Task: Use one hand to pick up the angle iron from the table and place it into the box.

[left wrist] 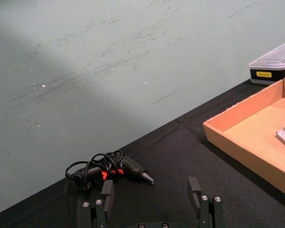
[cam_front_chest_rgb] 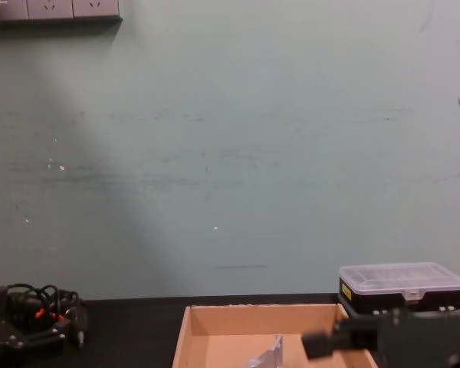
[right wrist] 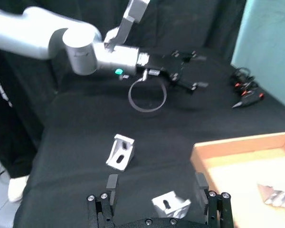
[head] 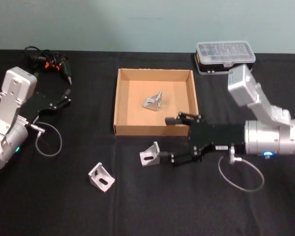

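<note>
One angle iron lies on the black table just in front of the box. My right gripper is open, and this bracket sits just off its nearer fingertip. In the right wrist view the same angle iron shows between the spread fingers, untouched. A second angle iron rests further to the left on the table. A third angle iron lies inside the box. My left gripper stays open at the far left, holding nothing.
A black case with a clear lid stands behind the box on the right. A glue gun with a coiled cord lies at the back left, ahead of the left gripper. Cable loops hang from both wrists.
</note>
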